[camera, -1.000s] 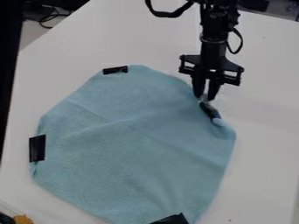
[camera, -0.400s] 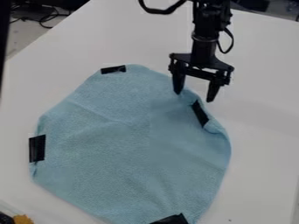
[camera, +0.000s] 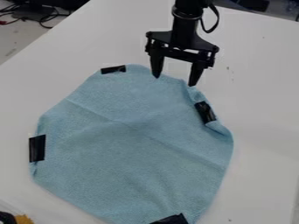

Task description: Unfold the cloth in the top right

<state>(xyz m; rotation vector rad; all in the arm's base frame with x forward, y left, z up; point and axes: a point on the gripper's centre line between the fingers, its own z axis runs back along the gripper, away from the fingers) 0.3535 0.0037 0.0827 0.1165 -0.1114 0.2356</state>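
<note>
At one o'clock on the cloth point(camera: 131, 144), my gripper point(camera: 174, 82) hangs empty, its fingers spread wide, probably to clear the rucked edge; the cloth lies mostly flat on the table point(camera: 262, 109), black tape point(camera: 205, 112) at two o'clock

One cloth point(camera: 128, 148), four black patches point(camera: 36, 148), one tool point(camera: 174, 82).

Gripper point(camera: 174, 81) shifted toward view's upper left; fingers parted from nearly together to wide. Black tape point(camera: 205, 112) at right edge of cloth point(camera: 131, 144) more exposed.
</note>
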